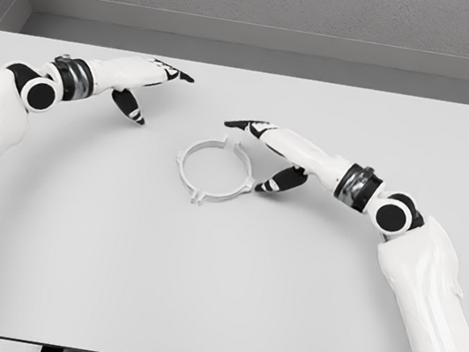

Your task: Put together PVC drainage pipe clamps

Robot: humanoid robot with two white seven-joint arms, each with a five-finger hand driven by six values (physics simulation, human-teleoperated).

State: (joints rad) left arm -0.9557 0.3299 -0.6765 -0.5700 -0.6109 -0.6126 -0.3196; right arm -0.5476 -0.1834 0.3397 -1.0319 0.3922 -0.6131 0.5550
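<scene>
Pipe clamp ring [214, 171] flat on table [224, 299]; right hand [265, 150] beside it, left hand [142, 85] apart, fingers of both spread, empty.

1. The pipe clamp [214, 169] lies flat on the table [224, 299], near its middle.
2. The right hand [275, 154] sits just right of the clamp.
3. The left hand [142, 83] is behind and left of the clamp, apart from it.

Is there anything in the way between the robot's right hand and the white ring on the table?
No, nothing visible. The right hand is open beside the ring, right at its upper right edge, with only bare table around. The left hand is open too, farther off to the upper left.
</scene>
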